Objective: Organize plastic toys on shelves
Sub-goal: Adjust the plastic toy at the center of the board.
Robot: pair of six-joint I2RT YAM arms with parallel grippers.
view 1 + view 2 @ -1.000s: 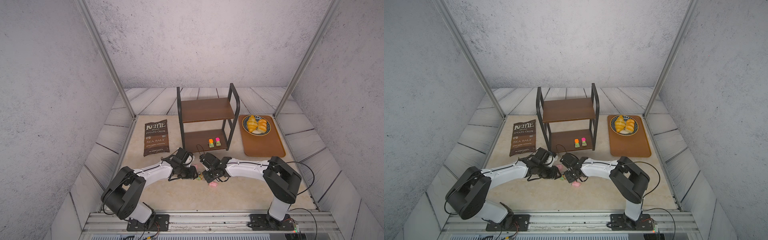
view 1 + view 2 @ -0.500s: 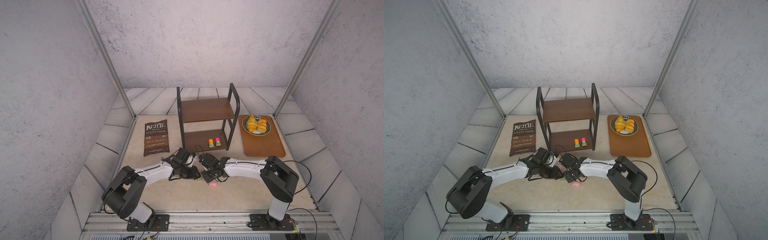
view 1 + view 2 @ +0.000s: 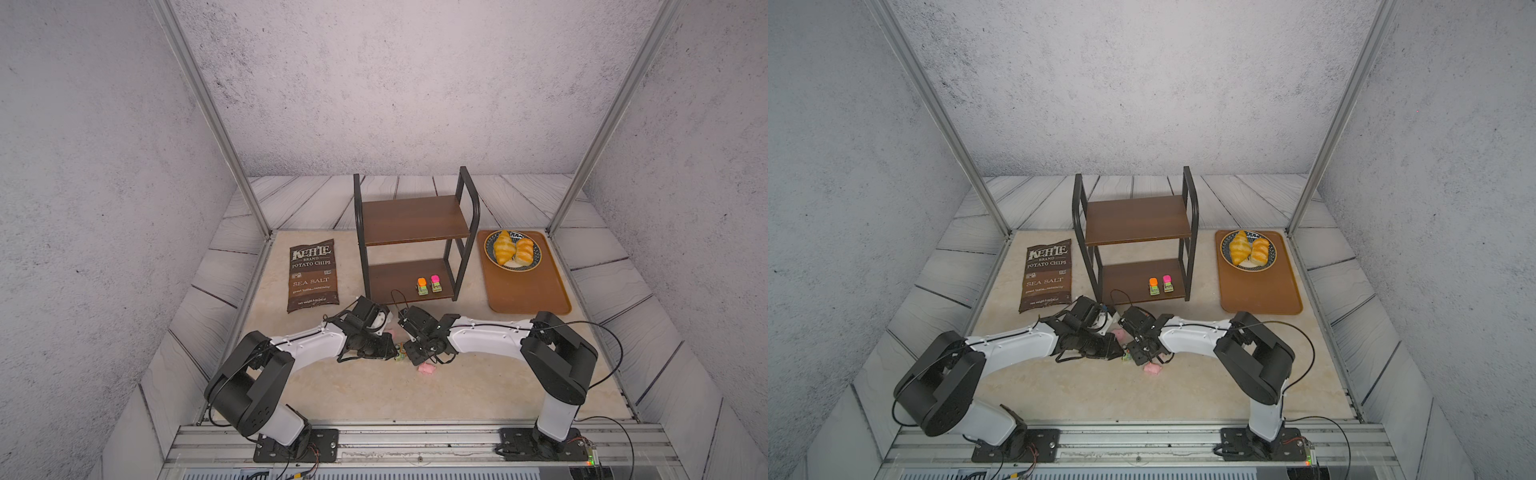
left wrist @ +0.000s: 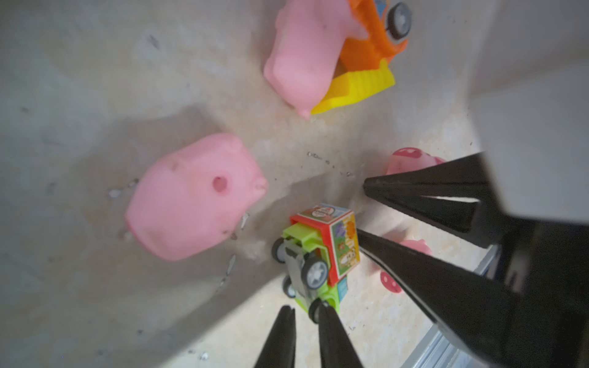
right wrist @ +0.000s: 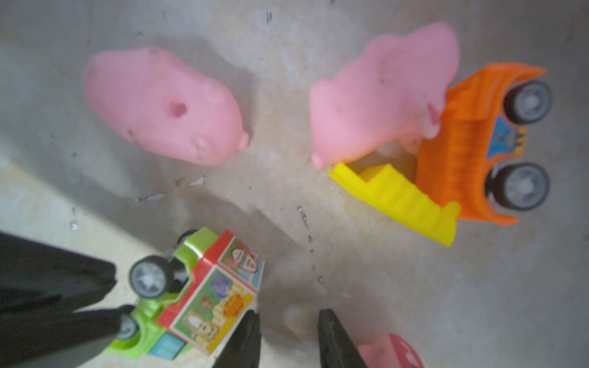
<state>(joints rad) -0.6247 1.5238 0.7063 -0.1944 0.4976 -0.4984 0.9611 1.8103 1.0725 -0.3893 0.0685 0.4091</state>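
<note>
The chip bag (image 3: 312,274) on the left reads KETTLE BRAND POTATO CHIPS, SEA SALT. Green truck (image 4: 322,251) lies tipped on the near side of the shelves (image 3: 411,220), stickers unreadable. Left gripper (image 4: 305,310) fingers are nearly together at its wheels, can't tell if pinching. Right gripper (image 5: 287,325) fingers are spread beside it.

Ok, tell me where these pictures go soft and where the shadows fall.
Left wrist view: green truck sharpest, middle pig softer, a broad shadow greys most of the table. Right wrist view: all blurred, orange truck included; only a lit patch by the green truck. Both top views: crisp, even light.
</note>
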